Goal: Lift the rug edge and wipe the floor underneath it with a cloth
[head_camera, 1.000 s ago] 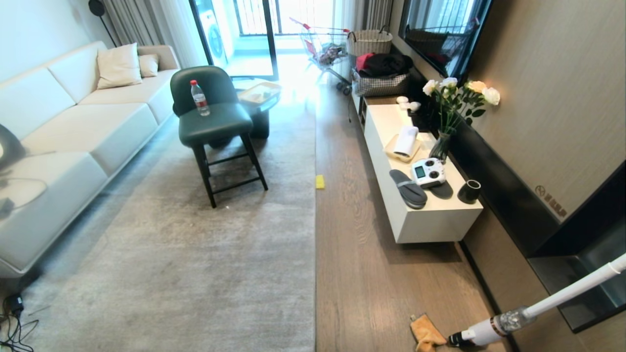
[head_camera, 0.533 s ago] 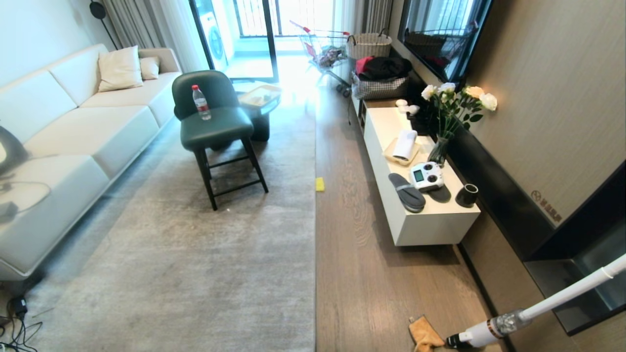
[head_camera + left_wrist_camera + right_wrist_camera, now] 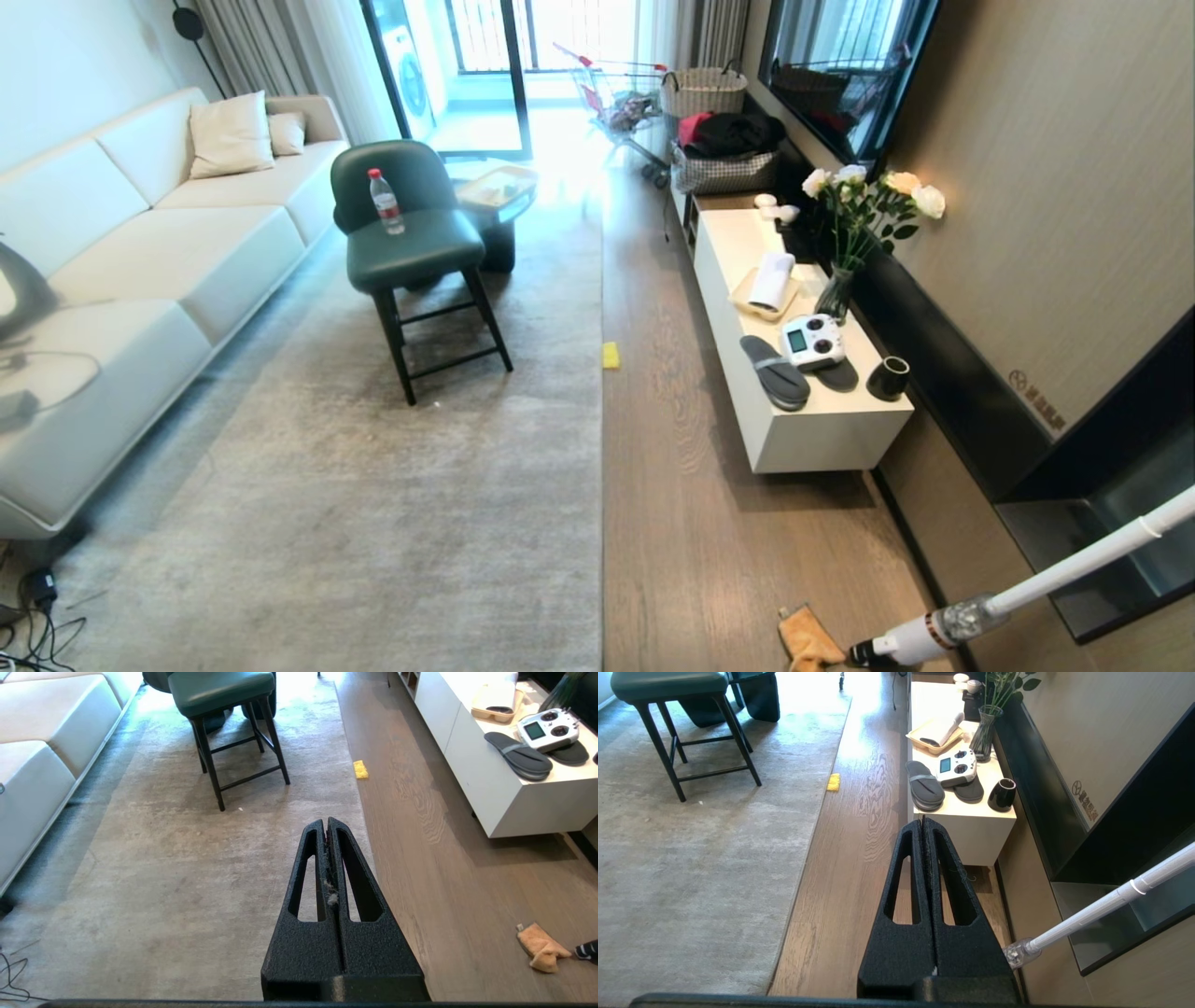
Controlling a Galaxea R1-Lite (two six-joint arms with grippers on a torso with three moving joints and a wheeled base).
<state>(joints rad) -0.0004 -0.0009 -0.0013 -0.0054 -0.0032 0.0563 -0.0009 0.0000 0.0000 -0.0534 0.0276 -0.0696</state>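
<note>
Living room: rug (image 3: 373,485) flat on floor (image 3: 691,523), edge not lifted. Cloth (image 3: 808,639) near right. Left gripper (image 3: 327,823), right gripper (image 3: 922,823): jaws together, empty. We judge start step; next we need reach cloth.

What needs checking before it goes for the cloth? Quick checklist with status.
1. Cloth located: ok, lying on the floor beside the vacuum head.
2. Left gripper free: ok, shut, nothing held.
3. Right gripper free: ok, shut, must open before grasping.
4. Rug edge: ok, flat and unlifted, a small yellow piece against it further along.
5. Cloth clear of the vacuum head: cannot tell, they look to touch.
6. Either arm can reach the cloth from here: cannot tell.
</note>
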